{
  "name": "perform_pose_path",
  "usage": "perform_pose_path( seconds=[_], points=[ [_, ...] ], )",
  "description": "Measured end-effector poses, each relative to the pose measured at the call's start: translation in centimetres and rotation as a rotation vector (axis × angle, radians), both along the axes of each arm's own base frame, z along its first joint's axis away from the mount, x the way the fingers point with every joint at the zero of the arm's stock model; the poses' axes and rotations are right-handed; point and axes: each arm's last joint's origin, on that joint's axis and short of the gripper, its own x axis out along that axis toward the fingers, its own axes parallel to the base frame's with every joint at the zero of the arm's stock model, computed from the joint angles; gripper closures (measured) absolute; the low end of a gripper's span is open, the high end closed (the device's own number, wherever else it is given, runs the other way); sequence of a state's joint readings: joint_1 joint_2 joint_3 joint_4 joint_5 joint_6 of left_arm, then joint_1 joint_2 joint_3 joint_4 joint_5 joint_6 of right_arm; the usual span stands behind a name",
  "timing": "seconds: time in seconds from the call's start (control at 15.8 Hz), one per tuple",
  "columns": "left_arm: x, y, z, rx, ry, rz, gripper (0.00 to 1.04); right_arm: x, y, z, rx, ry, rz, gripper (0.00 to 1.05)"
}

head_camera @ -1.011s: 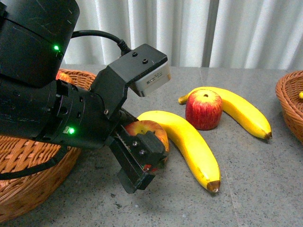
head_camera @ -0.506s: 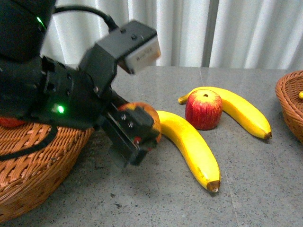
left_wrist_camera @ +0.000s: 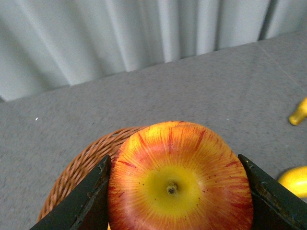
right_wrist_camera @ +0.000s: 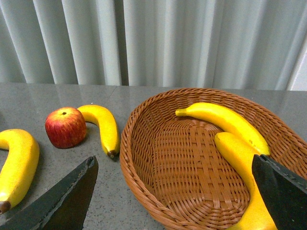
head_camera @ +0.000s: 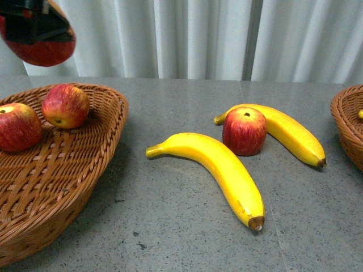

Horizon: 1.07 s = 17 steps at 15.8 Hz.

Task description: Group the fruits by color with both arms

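My left gripper (left_wrist_camera: pixel 178 194) is shut on a red and yellow apple (left_wrist_camera: pixel 180 177), held high over the left wicker basket (head_camera: pixel 108 133); in the front view that apple (head_camera: pixel 42 52) shows at the top left corner. Two apples (head_camera: pixel 66 105) (head_camera: pixel 17 126) lie in this basket. On the table rest one loose apple (head_camera: pixel 244 131) and two bananas (head_camera: pixel 218 167) (head_camera: pixel 292 135). My right gripper (right_wrist_camera: pixel 175 196) is open with nothing between its fingers, above the right basket (right_wrist_camera: pixel 139 163), which holds two bananas (right_wrist_camera: pixel 225 120) (right_wrist_camera: pixel 242 163).
A grey stone-look tabletop (head_camera: pixel 170 226) runs between the two baskets, and a white curtain (head_camera: pixel 198 34) hangs behind it. The right basket's rim (head_camera: pixel 347 122) shows at the front view's right edge.
The left arm lifted the apple off the table beside the near banana and swung it up and left, out of most of the front view. The other fruits stayed put.
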<state>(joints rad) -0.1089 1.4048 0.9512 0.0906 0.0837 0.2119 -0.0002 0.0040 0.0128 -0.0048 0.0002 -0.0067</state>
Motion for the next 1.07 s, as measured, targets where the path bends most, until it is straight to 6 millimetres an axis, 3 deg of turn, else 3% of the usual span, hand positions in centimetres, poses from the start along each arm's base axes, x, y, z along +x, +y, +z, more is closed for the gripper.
perform_pose_path(
  seconds=[0.13,0.32,0.82,1.01,1.07],
  points=[
    [0.0,1.7,-0.8,-0.073,0.037,0.083,0.37,0.0,0.0,0.0,0.0,0.0,0.0,0.07],
    [0.0,1.5,-4.3,-0.184,0.166,0.09,0.37,0.0,0.0,0.0,0.0,0.0,0.0,0.07],
    [0.1,1.1,-5.6,-0.199,0.223,0.092,0.37,0.0,0.0,0.0,0.0,0.0,0.0,0.07],
    [0.0,0.9,-5.7,-0.205,0.227,0.082,0.06,0.0,0.0,0.0,0.0,0.0,0.0,0.07],
    [0.0,0.8,-5.7,-0.205,0.228,0.074,0.07,0.0,0.0,0.0,0.0,0.0,0.0,0.07]
  ],
)
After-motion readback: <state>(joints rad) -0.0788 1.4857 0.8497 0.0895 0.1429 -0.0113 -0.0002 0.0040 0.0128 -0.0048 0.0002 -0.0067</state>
